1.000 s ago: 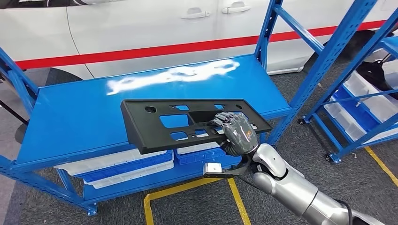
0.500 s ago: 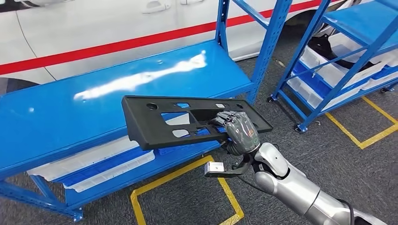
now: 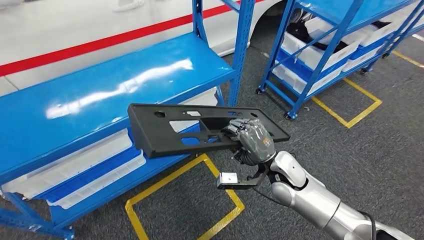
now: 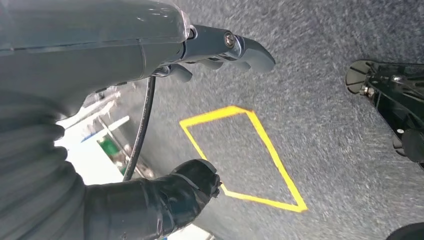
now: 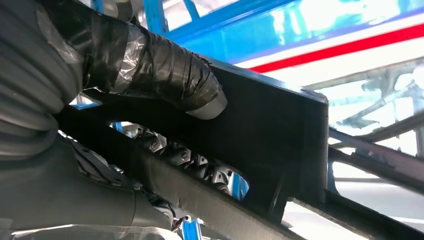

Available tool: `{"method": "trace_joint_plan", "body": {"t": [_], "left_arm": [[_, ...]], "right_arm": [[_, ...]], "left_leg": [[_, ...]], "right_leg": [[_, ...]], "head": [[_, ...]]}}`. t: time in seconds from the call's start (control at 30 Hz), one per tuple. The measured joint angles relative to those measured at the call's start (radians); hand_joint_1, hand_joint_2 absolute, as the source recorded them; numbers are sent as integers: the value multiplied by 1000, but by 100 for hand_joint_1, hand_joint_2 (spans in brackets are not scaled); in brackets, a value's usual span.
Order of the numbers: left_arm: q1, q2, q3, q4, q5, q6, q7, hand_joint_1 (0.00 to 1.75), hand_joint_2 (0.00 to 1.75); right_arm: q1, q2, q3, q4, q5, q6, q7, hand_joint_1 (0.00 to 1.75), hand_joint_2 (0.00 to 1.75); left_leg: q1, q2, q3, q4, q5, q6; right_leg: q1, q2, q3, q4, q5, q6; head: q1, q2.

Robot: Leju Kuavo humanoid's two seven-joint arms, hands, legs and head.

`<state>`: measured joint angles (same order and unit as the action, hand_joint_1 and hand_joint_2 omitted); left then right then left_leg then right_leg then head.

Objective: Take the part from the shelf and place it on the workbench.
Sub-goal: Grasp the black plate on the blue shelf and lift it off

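right hand grips black part off-centre | left hand empty, fingers apart | risk: long overhang twists, slips, clips shelf post

Right hand grips the part; left hand hangs, fingers apart

The left hand hangs over grey carpeted floor, thumb and darker fingers apart, holding nothing. A yellow taped outline lies on the floor beyond the hand, near the middle of the view. A black cable runs along the palm.
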<state>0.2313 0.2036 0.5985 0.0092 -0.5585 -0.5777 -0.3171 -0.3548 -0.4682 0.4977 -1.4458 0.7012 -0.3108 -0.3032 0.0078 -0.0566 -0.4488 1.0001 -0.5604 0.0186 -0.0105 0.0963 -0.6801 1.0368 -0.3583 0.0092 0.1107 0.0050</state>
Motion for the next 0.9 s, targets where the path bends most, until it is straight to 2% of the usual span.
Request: {"method": "trace_joint_plan", "body": {"t": [0.03, 0.07, 0.1, 0.13, 0.17, 0.2, 0.23, 0.27, 0.3, 0.33, 0.37, 0.4, 0.43, 0.47, 0.5, 0.53, 0.57, 0.6, 0.63, 0.67, 0.7, 0.73, 0.77, 0.8, 0.83, 0.87, 0.9], "left_arm": [[-2, 0, -1, 0, -2, 0, 0, 0, 175], [-4, 1, -2, 0, -3, 0, 0, 0, 175], [-6, 2, -4, 0, -5, -1, 0, 0, 175], [-9, 2, -6, 0, -6, -2, 0, 0, 175], [-10, 3, -7, 0, -7, -2, 0, 0, 175], [-10, 3, -9, 1, -9, -3, 0, 0, 175], [-10, 4, -9, 1, -9, -3, 0, 0, 175], [-11, 5, -9, 1, -10, -4, 0, 0, 175], [-12, 5, -10, 1, -11, -4, 0, 0, 175], [-13, 6, -10, 0, -12, -4, 0, 0, 175], [-14, 6, -10, 0, -13, -5, 1, 0, 175], [-14, 6, -10, 0, -15, -5, 1, 0, 175], [-14, 6, -10, 0, -16, -6, 1, 0, 175], [-16, 6, -11, 0, -18, -6, 2, 0, 175], [-18, 6, -11, 0, -18, -6, 2, 0, 175], [-21, 7, -11, 0, -20, -7, 2, 0, 175], [-24, 7, -12, 1, -21, -7, 2, 0, 175], [-25, 8, -12, 1, -23, -8, 2, 0, 175], [-24, 8, -12, 1, -25, -8, 2, 0, 175], [-23, 8, -12, 1, -27, -9, 2, 0, 175], [-22, 8, -12, 1, -29, -9, 2, 0, 175], [-22, 9, -12, 1, -30, -9, 2, 0, 175], [-23, 9, -12, 1, -31, -9, 3, 0, 175], [-24, 9, -12, 1, -32, -9, 3, 0, 175], [-24, 10, -12, 1, -33, -9, 3, 0, 175], [-25, 10, -12, 1, -33, -9, 3, 0, 175], [-25, 11, -12, 1, -34, -9, 3, 0, 175]], "right_arm": [[-1, 0, 1, 1, 0, 2, 0, 171, 175], [-2, 0, 2, 3, 0, 4, 0, 171, 175], [-3, 0, 4, 5, -1, 6, 0, 171, 175], [-5, 1, 6, 7, -1, 8, 0, 171, 175], [-8, 2, 10, 9, -2, 10, 0, 171, 175], [-10, 4, 13, 11, -2, 13, 0, 171, 175], [-12, 5, 17, 13, -3, 17, 0, 171, 175], [-12, 5, 21, 15, -3, 19, 0, 171, 175], [-12, 6, 23, 17, -3, 20, 0, 171, 175], [-13, 6, 25, 18, -3, 20, 0, 171, 175], [-16, 7, 26, 18, -3, 20, 0, 171, 175], [-21, 7, 27, 18, -3, 20, 0, 171, 175], [-26, 8, 27, 18, -4, 21, 0, 171, 175], [-30, 9, 27, 18, -5, 22, 0, 171, 175], [-33, 9, 27, 18, -6, 23, 0, 171, 175], [-35, 10, 27, 19, -8, 25, 0, 171, 175], [-37, 10, 29, 20, -11, 28, 0, 171, 175], [-39, 12, 31, 21, -14, 33, 0, 171, 175], [-42, 14, 34, 22, -18, 36, 0, 171, 175], [-44, 17, 37, 23, -21, 39, 0, 171, 175], [-45, 19, 39, 24, -22, 41, 0, 171, 175], [-45, 21, 41, 25, -23, 41, 0, 171, 175], [-45, 23, 44, 26, -23, 42, 0, 171, 175], [-45, 24, 45, 26, -23, 42, 0, 171, 175], [-45, 24, 47, 26, -23, 43, 0, 171, 175], [-46, 25, 48, 26, -23, 43, 0, 171, 175], [-46, 25, 48, 26, -23, 43, 0, 171, 175]], "left_leg": [[1, 14, -9, -1, 9, 7], [1, 27, -20, -1, 21, 14], [2, 41, -35, -3, 34, 22], [1, 55, -51, -3, 47, 27], [-3, 68, -66, -2, 60, 31], [-7, 82, -81, -1, 71, 34], [-10, 95, -97, 0, 83, 35], [-13, 108, -113, 3, 92, 35], [-15, 120, -130, 7, 102, 34], [-17, 131, -146, 11, 111, 32], [-19, 142, -158, 16, 118, 29], [-21, 153, -167, 20, 125, 25], [-21, 164, -172, 21, 132, 21], [-19, 176, -174, 20, 139, 15], [-17, 187, -174, 18, 146, 9], [-12, 184, -176, 20, 147, 2], [-9, 166, -181, 30, 134, -4], [-7, 138, -190, 58, 104, -9], [-5, 104, -206, 105, 61, -13], [-5, 81, -224, 166, 16, -15], [-5, 69, -240, 227, -18, -17], [-4, 64, -247, 268, -31, -19], [-4, 63, -236, 274, -24, -19], [-3, 60, -207, 242, -3, -20], [-1, 50, -163, 178, 23, -19], [1, 28, -119, 111, 37, -19], [3, 8, -88, 60, 47, -16]], "right_leg": [[-1, 7, -6, -1, 6, 5], [-1, 2, -15, 7, -6, 9], [-1, -14, -29, 34, -42, 12], [-2, -36, -45, 83, -96, 14], [-1, -61, -59, 147, -153, 16], [-3, -77, -67, 213, -191, 18], [-5, -86, -67, 263, -199, 20], [-5, -92, -54, 288, -183, 20], [-6, -97, -25, 278, -155, 19], [-5, -109, 23, 235, -135, 16], [-1, -127, 85, 163, -136, 12], [4, -144, 145, 81, -152, 6], [11, -156, 185, 17, -171, -2], [18, -159, 205, -24, -186, -10], [21, -152, 206, -43, -185, -20], [21, -144, 199, -48, -175, -29], [20, -135, 194, -53, -165, -39], [18, -127, 188, -57, -154, -48], [16, -118, 179, -57, -143, -55], [17, -108, 168, -55, -134, -59], [17, -97, 155, -51, -126, -61], [17, -85, 142, -47, -119, -60], [17, -72, 130, -40, -113, -58], [15, -59, 119, -33, -108, -55], [13, -46, 109, -24, -105, -52], [12, -35, 98, -15, -103, -49], [11, -24, 88, -7, -101, -44]], "head": [[0, 0], [2, 0], [3, 0], [4, 0], [5, 0], [5, 0], [5, 0], [5, 0], [5, 0], [5, 0], [5, 0], [5, 0], [5, 0], [5, 0], [5, 0], [5, 0], [5, 0], [5, 0], [5, 0], [5, 0], [4, 0], [4, 0], [4, 0], [4, 0], [4, 0], [4, 0], [4, 0]]}}
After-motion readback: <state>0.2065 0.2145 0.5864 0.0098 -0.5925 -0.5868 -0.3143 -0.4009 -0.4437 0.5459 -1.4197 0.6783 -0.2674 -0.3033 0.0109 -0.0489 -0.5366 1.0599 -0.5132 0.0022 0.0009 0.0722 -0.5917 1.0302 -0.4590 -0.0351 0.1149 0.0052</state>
